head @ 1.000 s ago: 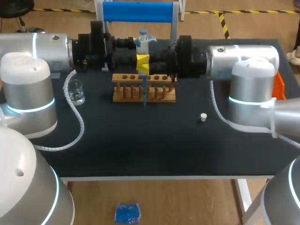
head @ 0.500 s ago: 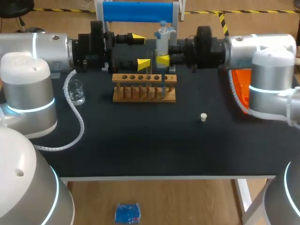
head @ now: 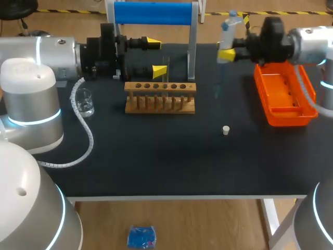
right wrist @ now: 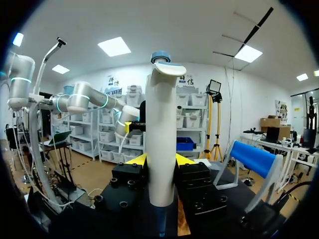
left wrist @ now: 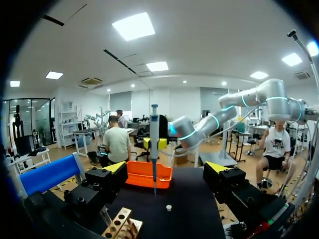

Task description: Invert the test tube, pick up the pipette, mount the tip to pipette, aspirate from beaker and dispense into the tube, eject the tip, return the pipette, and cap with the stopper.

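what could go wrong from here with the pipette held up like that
1. The pipette in the right gripper hangs beside the orange tray; its long tip could clip the tray's wall if carried across low.
2. The test tube stands uncapped in the rack, by the left gripper's open fingers; a bump might spill it.

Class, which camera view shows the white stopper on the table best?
The head view: the stopper lies unobstructed on the dark table. The left wrist view shows it small; the right wrist view misses it.
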You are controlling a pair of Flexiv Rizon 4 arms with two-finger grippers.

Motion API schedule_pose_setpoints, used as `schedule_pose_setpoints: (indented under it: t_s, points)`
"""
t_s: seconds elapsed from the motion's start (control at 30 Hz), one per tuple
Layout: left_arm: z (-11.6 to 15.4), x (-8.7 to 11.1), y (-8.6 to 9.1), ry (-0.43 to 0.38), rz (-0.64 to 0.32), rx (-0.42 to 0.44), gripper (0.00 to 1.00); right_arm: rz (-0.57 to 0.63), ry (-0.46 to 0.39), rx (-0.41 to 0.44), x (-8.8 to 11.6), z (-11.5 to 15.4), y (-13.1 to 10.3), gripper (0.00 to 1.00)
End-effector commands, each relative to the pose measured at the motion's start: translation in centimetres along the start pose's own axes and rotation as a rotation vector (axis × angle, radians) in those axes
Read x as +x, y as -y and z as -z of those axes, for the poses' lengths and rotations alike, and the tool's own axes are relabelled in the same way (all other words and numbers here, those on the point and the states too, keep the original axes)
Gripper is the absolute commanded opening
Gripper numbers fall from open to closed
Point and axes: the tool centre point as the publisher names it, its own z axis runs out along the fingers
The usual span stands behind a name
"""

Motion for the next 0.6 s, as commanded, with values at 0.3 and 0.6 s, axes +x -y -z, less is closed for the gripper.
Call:
schedule_pose_setpoints:
  t_s: [0.3,0.6]
  points:
    - [-0.1,0.1,-0.1,0.005,-0.002,0.004,1.0,0.03,0.092,0.042,-1.1,11.9,-0.5,0.0]
    - [-0.1,0.1,-0.1,0.005,-0.002,0.004,1.0,0.035,0.126,0.035,-2.4,16.6,0.1,0.0]
